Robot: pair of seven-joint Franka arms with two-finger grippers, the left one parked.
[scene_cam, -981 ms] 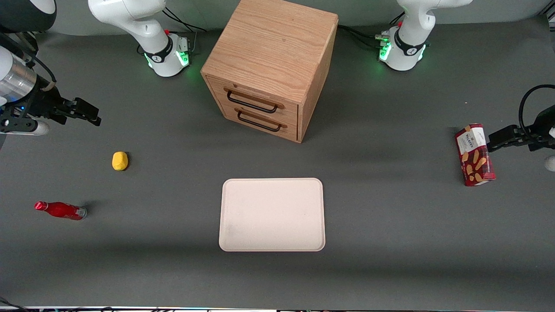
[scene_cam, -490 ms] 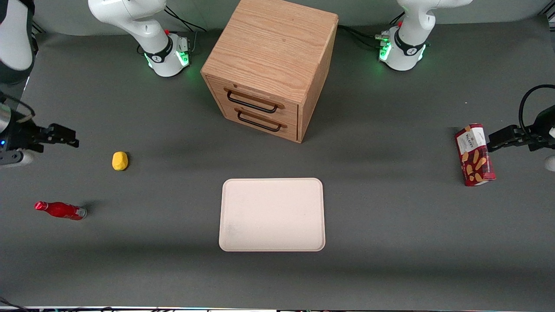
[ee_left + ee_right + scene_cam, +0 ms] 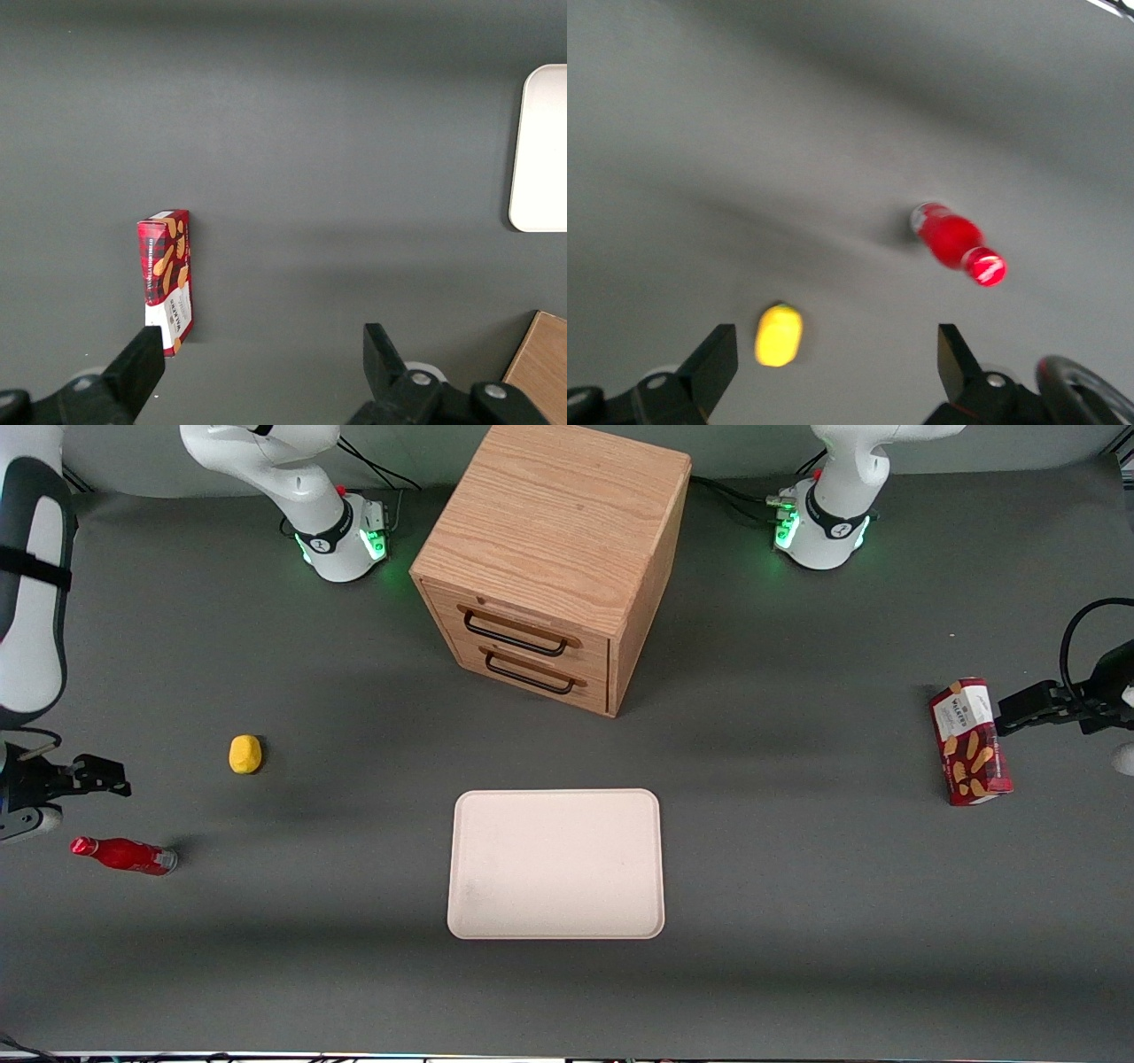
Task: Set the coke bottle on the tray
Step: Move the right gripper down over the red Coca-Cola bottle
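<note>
Hovering with our gripper [image 3: 111,787] near the coke bottle [image 3: 123,855], jaws open and empty, we fear the bottle, lying on the table [image 3: 354,974] well apart from the tray [image 3: 556,864], may roll if nudged.

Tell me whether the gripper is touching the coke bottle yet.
Apart. The right wrist view shows the gripper open, with bare table between its fingers and the coke bottle.
</note>
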